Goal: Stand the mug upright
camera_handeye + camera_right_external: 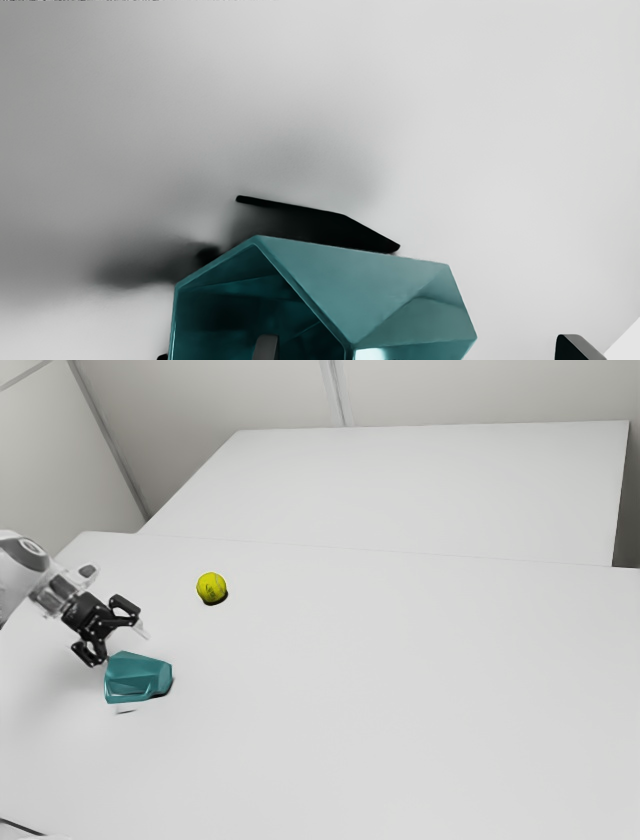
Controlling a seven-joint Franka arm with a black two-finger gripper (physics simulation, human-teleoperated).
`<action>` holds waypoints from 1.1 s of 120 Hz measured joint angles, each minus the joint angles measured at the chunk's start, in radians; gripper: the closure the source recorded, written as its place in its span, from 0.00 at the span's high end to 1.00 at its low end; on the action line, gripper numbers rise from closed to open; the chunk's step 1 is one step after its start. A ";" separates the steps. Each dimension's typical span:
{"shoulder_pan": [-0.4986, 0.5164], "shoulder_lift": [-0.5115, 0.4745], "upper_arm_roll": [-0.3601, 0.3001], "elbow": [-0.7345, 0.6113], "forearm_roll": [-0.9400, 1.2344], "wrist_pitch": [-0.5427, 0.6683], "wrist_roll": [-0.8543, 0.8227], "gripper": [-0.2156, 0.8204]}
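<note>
The mug [138,678] lies on its side on the bench [400,690], near the arm. Fingers [266,347] stand open, one tip lined up with the mouth [215,315], presumably to admit wall or body. Mouth faces the exterior view's left, base [168,675] its right; the long axis runs roughly level.
</note>
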 joint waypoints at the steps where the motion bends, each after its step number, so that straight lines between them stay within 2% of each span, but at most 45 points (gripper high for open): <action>1: 0.000 0.001 0.000 -0.001 -0.002 0.000 0.001 0.79; 12: -0.002 0.008 -0.001 -0.003 -0.021 0.004 0.008 0.78; 23: -0.003 0.009 -0.002 0.000 -0.027 0.006 0.015 0.58; 36: -0.005 0.008 -0.002 0.004 -0.027 0.008 0.020 0.40; 51: -0.005 0.005 -0.009 0.007 -0.028 0.009 0.024 0.23; 63: -0.005 0.003 -0.020 0.015 -0.029 0.010 0.027 0.15; 80: -0.005 -0.006 -0.055 0.031 -0.027 0.011 0.022 0.08; 105: -0.008 -0.022 -0.087 0.033 -0.012 0.015 0.001 0.05; 132: -0.105 -0.148 -0.136 0.013 0.118 0.054 -0.046 0.04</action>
